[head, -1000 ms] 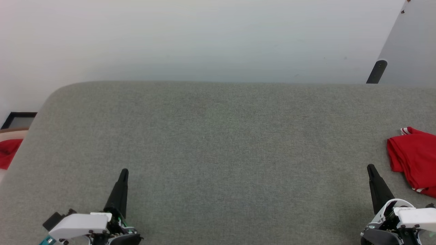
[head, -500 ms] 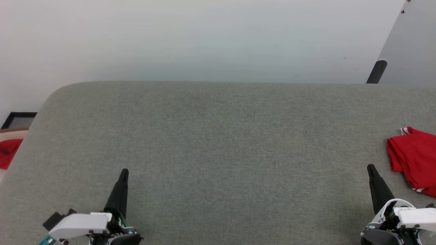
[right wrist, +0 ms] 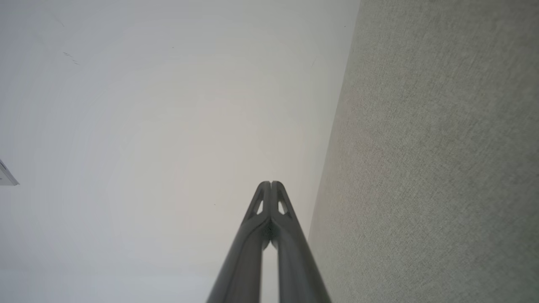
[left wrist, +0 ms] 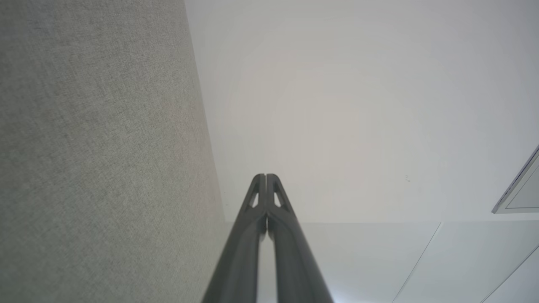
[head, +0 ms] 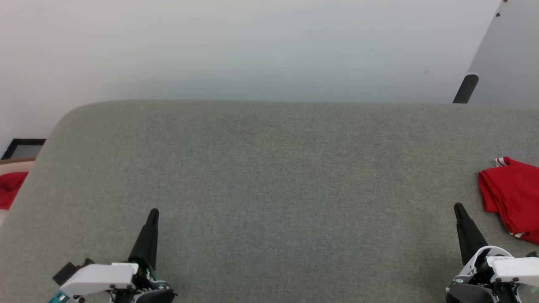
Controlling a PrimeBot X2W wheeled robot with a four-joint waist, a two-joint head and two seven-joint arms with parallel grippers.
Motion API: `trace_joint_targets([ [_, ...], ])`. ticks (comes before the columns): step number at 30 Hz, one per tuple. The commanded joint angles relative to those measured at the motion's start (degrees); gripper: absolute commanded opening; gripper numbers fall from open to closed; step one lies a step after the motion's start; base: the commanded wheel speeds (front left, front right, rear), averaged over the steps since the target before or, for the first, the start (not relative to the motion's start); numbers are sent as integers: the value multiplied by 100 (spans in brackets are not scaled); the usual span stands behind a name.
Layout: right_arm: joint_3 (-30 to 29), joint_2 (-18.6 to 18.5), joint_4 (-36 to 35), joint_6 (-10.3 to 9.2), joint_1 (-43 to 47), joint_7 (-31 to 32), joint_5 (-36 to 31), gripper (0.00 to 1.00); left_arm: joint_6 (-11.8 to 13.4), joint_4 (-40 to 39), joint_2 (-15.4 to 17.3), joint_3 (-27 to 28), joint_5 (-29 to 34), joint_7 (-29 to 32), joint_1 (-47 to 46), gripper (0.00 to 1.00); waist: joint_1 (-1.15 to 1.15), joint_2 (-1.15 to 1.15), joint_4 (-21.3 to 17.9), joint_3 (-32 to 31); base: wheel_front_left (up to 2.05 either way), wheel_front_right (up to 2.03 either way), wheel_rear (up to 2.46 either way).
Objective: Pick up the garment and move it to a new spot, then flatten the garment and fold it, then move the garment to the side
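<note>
The garment (head: 511, 198) is cut off by the right edge of the head view: a folded red bundle with striped trim at its top and bottom is seen, and its front cannot be made out. It lies at the far right of the grey surface (head: 269, 176), near the right gripper (head: 457, 206) but apart from it. A red scrap (head: 9, 189) off the surface's left edge is cut off too. Both gripper bodies are cropped by the bottom edge. The fingers of the right gripper and of the left gripper (head: 153, 211) are pressed together with nothing between them. The surface is felt-like, with a rounded far-left corner. Behind it a pale wall (head: 252, 46) is seen, with a dark frame (head: 23, 147) low at the left and a dark post (head: 465, 88) beside a grey panel (head: 509, 54) at the right
</note>
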Motion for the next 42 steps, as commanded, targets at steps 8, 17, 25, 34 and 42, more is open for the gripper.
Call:
trace_joint_targets([
  [8, -4, 22, 2, 4, -16, 10, 9, 0, -18, 8, -13, 22, 16, 12, -67, 0, 0, 0, 0, 0, 0, 0, 0],
  [17, -5, 23, 2, 4, -16, 8, 8, 0, -18, 8, -15, 26, 22, 9, -68, 0, 0, 0, 0, 0, 0, 0, 0],
  [25, -4, 23, 2, 4, -16, 9, 8, 0, -18, 8, -17, 29, 26, 10, -68, 0, 0, 0, 0, 0, 0, 0, 0],
  [34, -5, 23, 2, 4, -16, 9, 7, 0, -18, 8, -19, 32, 31, 14, -69, 0, 0, 0, 0, 0, 0, 0, 0],
  [42, -5, 23, 2, 4, -16, 9, 7, 0, -18, 8, -21, 35, 33, 18, -69, 0, 0, 0, 0, 0, 0, 0, 0],
])
